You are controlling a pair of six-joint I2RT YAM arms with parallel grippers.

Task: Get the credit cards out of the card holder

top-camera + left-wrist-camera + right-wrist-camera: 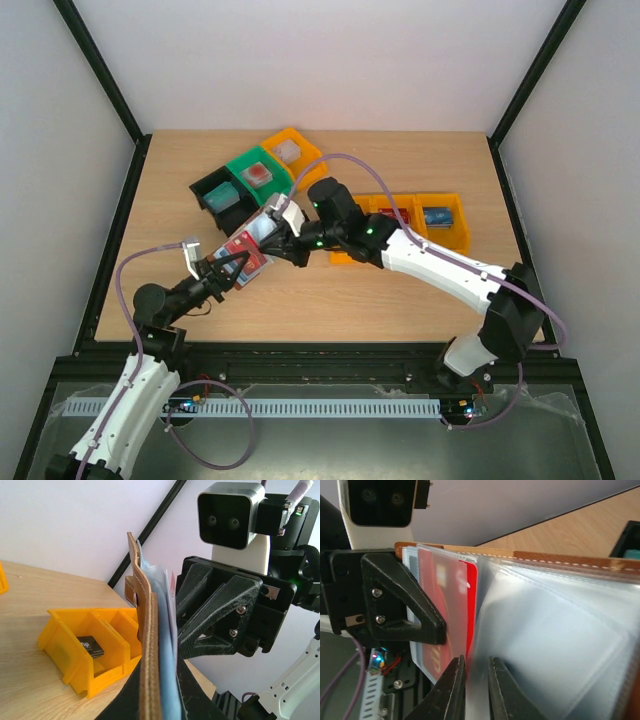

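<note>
The card holder [250, 245] is a brown leather wallet held open above the table. My left gripper [226, 268] is shut on its leather cover, which shows edge-on in the left wrist view [147, 645]. In the right wrist view its clear sleeves [555, 640] fan out, and a red credit card [445, 605] sits in the left sleeve, with one bright red edge bare. My right gripper [476, 690] is at the wallet's far side [285, 232]. Its jaws stand a narrow gap apart, straddling a pale sleeve edge just below the red card's bare edge. The left gripper's finger [405, 605] presses on the red card's sleeve.
Black [215, 195], green [258, 172] and yellow [293, 150] bins stand in a row at the back. Orange bins [440, 220] lie under my right arm. The left wrist view shows a yellow bin [65, 655] holding a small dark card [90, 646].
</note>
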